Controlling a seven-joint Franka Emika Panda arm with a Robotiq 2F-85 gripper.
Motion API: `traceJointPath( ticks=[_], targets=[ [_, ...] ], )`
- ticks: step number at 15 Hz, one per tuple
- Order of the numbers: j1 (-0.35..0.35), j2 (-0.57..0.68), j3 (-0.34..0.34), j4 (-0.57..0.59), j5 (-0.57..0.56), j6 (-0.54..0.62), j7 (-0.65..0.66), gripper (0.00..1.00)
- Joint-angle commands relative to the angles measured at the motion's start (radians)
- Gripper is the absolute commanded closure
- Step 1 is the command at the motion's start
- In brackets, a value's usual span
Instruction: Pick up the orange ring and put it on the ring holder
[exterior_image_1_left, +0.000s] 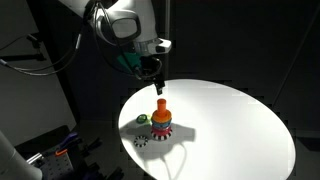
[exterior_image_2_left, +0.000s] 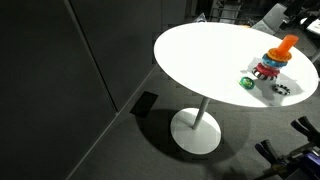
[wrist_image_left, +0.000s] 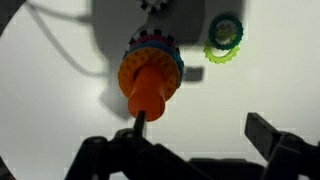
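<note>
Orange ring appears seated around the peg of the holder, atop its coloured rings, on a white table. Gripper hangs directly above the holder, fingers apart and empty. Green ring and black dotted ring lie just beside the holder's base.

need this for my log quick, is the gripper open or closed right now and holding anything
gripper: open, holding nothing; in the wrist view its jaws stand wide apart above the ring holder.
</note>
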Motion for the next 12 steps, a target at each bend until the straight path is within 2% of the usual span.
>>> traceJointPath(
  ticks=[1, 5, 12],
  targets=[
    [-0.006, -0.059, -0.008, 0.012, -0.011, -0.128, -0.068, 0.0],
    [-0.007, -0.109, -0.014, 0.022, -0.026, -0.259, -0.125, 0.0],
    [-0.026, -0.179, -0.009, 0.042, -0.133, -0.394, -0.081, 0.0]
  ],
)
